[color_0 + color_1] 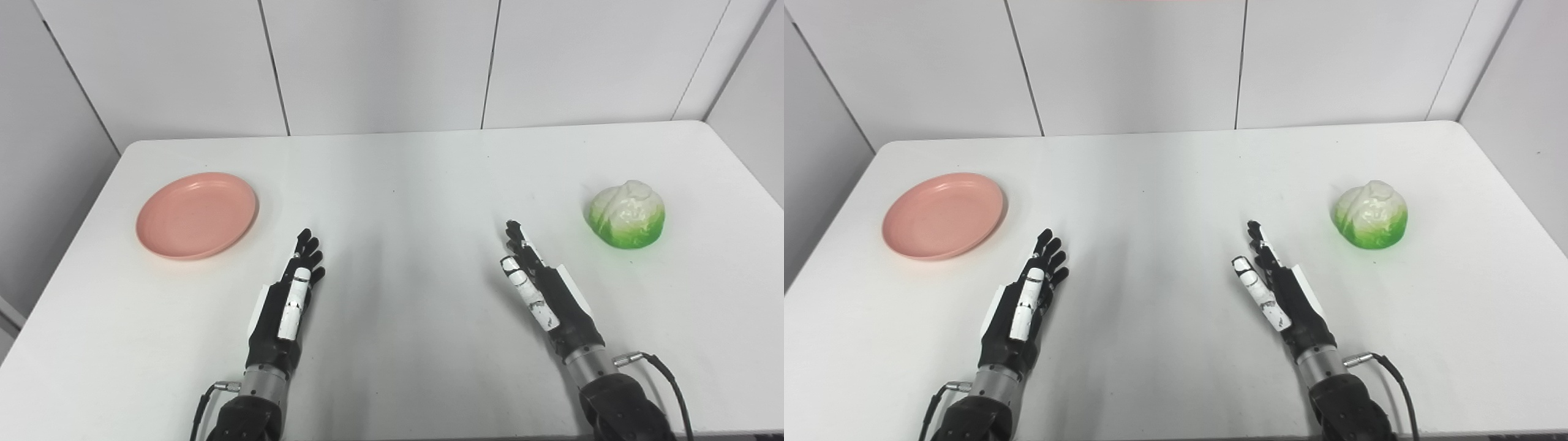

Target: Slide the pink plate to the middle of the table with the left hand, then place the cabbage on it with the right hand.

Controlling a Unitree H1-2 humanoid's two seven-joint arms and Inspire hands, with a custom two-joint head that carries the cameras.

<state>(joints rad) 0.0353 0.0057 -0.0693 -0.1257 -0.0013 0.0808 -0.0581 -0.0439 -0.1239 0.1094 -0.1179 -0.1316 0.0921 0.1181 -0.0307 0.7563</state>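
Note:
A pink plate (196, 214) lies flat on the left side of the white table (392, 184), with nothing on it. A green and white cabbage (627, 214) sits on the right side. My left hand (289, 305) rests near the front edge, right of and nearer than the plate, fingers straight and apart, holding nothing. My right hand (542, 293) is likewise open, left of and nearer than the cabbage, a clear gap away. In the right eye view the plate (943, 215), cabbage (1371, 214), left hand (1023, 306) and right hand (1281, 294) stand the same way.
White wall panels (380, 61) close off the far edge of the table. The table's left and right edges drop off just beyond the plate and the cabbage. A cable (667, 380) trails from my right wrist.

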